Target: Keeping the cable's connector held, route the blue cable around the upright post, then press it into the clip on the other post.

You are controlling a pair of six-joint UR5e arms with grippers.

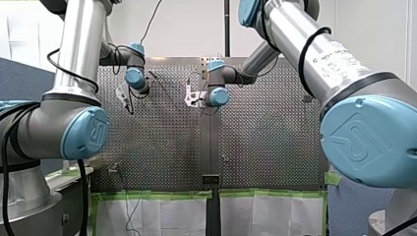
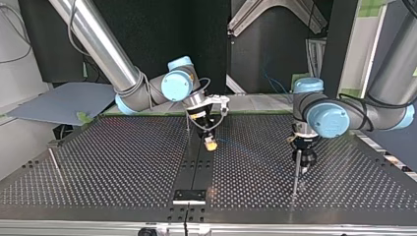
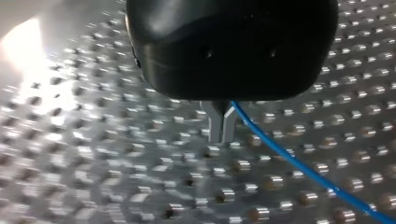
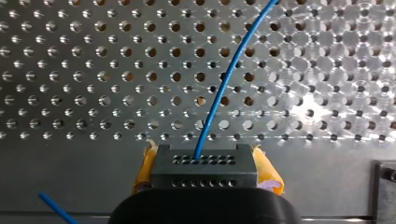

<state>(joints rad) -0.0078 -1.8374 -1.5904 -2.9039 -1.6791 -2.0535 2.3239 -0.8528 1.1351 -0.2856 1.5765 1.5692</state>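
**Worktop**: perforated metal plate with a dark strip down its middle in the top view.

**My right hand**: comes in from the top view's left and hangs low over the dark strip. Its yellow pads are clamped on either side of the connector, so the hand is narrow and holding it.

**Connector**: black block with rows of small holes on its face. It is gripped between the yellow pads above the worktop.

**Blue cable**: leaves the connector's face and curves away over the perforations ahead of my right hand. In the top view it shows only faintly, stretching across the worktop from my right hand toward my left hand. A second short stretch of it lies beside my right hand in the right wrist view.

**My left hand**: black body, at the top view's right, close above the worktop. Its metal fingers are drawn almost together and pinch the blue cable, which comes out beside them and trails off across the worktop.

**Near post**: thin upright rod just beside my left hand in the top view. Whether it touches the cable cannot be told.

**Far post**: thin rod near the top view's left edge, well apart from both hands. Which post carries a clip cannot be told.
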